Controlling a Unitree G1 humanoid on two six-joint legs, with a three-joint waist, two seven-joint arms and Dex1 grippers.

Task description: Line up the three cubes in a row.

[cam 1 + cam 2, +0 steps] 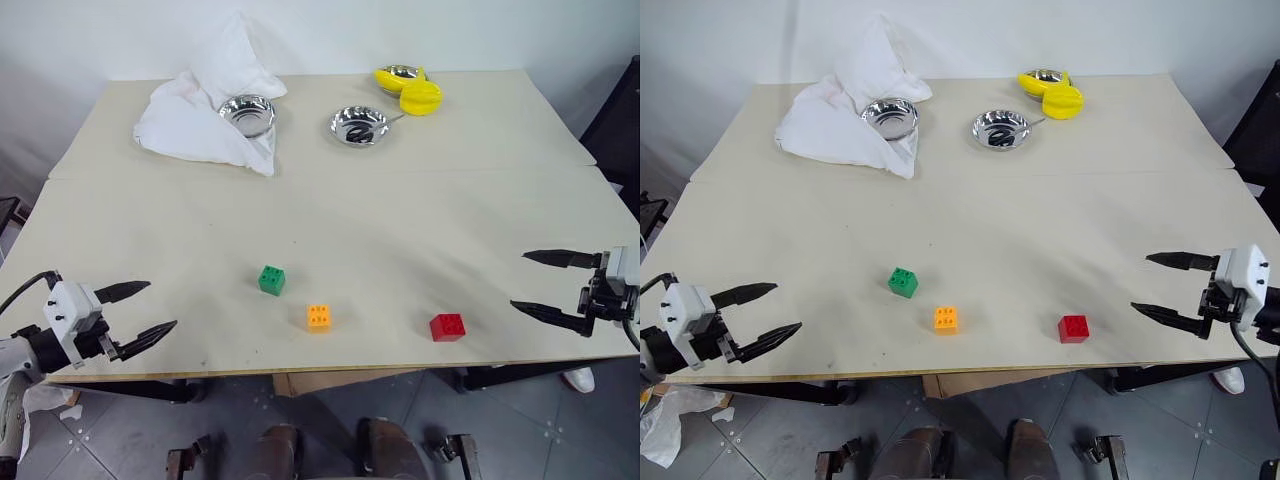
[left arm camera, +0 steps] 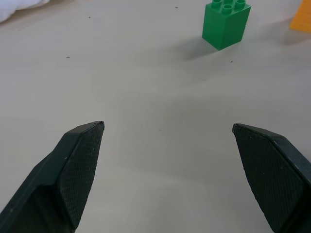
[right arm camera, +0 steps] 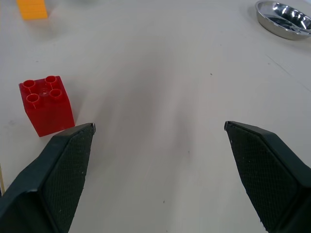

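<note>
Below the near table edge [image 1: 300,372], grey tiled floor [image 1: 120,440]. At the near left corner, left gripper [image 1: 148,312] hanging wide open and empty, over the tabletop's front margin; at the right edge, right gripper [image 1: 534,284] likewise spread wide, holding nothing. Between them, near the front edge, three studded blocks resting apart on the pale beige surface: red cube [image 1: 447,326] nearest the right gripper, orange-yellow cube [image 1: 319,317] in the middle, green cube [image 1: 271,280] a little farther back and to the left, forming a loose slanting line, none touching. Across mid-table, a seam [image 1: 330,172] joining two boards. Farther back, a crumpled white cloth [image 1: 205,115] beside a steel bowl [image 1: 247,114], a second bowl [image 1: 359,125] apart to the right, then yellow lemon-shaped pieces [image 1: 412,92] against a third bowl [image 1: 400,73]. Behind everything, a plain white wall [image 1: 400,30].
</note>
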